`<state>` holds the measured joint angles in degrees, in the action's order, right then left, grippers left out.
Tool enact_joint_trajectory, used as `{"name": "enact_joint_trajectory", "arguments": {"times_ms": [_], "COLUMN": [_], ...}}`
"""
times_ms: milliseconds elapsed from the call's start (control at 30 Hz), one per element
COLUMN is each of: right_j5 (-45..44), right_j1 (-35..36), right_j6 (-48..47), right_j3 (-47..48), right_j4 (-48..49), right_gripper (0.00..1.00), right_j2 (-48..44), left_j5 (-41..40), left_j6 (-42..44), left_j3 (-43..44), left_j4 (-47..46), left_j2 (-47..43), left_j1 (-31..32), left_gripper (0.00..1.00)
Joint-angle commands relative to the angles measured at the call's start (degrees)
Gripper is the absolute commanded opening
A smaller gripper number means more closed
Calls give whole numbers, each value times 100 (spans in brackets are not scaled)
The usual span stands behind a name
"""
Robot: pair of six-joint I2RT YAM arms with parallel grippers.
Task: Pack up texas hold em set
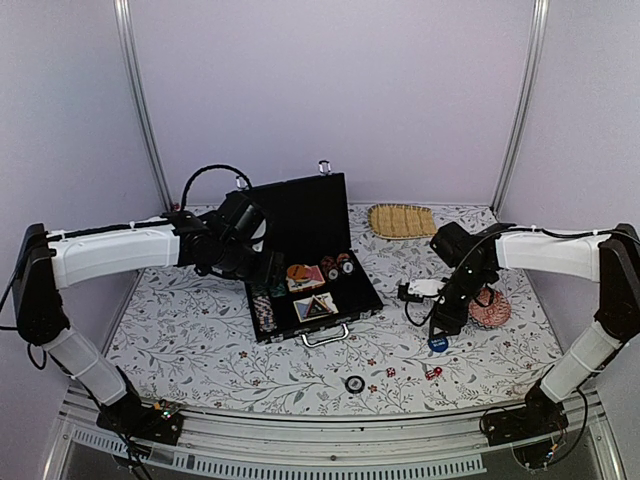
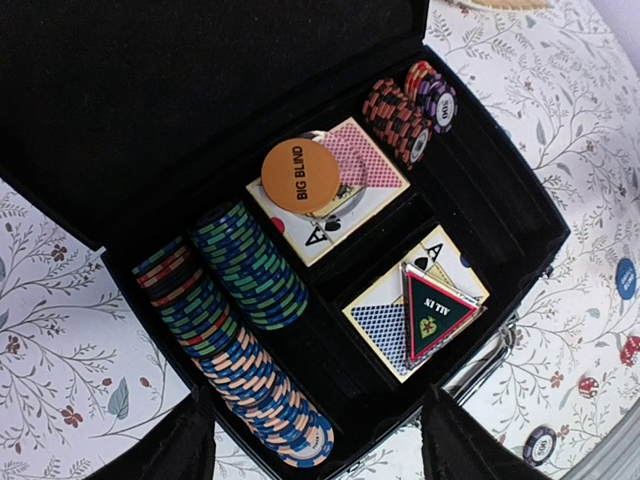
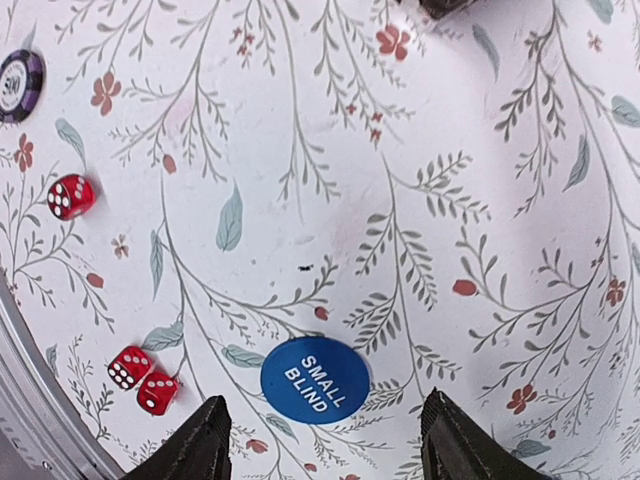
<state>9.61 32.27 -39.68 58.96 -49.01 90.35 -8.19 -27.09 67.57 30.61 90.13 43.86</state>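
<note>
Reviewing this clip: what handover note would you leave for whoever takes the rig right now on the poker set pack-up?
Left gripper: open, empty, over the open case.
Right gripper: open, empty, over the small blind disc on the table.
Done: chip rows and decks are in the case. The big blind disc sits on one deck, and the triangle marker on the other.
Left: the small blind disc, three dice and a loose chip lie on the table. Pack them, then shut the lid.
</note>
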Motion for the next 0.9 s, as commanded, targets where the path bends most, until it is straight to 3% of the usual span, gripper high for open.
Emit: {"name": "enact_joint_trajectory", "arguments": {"times_ms": [0,867], "right_j5": [-359,-660], "right_j1": [3,172], "right_j6": [51,235], "right_j3": [-156,-599], "right_j4": [-67,467], "right_gripper": [67,63], "right_j2": [103,724], "left_j5": [25,-19], "left_j6": [72,96], "left_j3": [137,55], "left_j4": [-99,-108], "left_j2": [58,152], "left_j1": [83,91], "left_gripper": [71,70]}}
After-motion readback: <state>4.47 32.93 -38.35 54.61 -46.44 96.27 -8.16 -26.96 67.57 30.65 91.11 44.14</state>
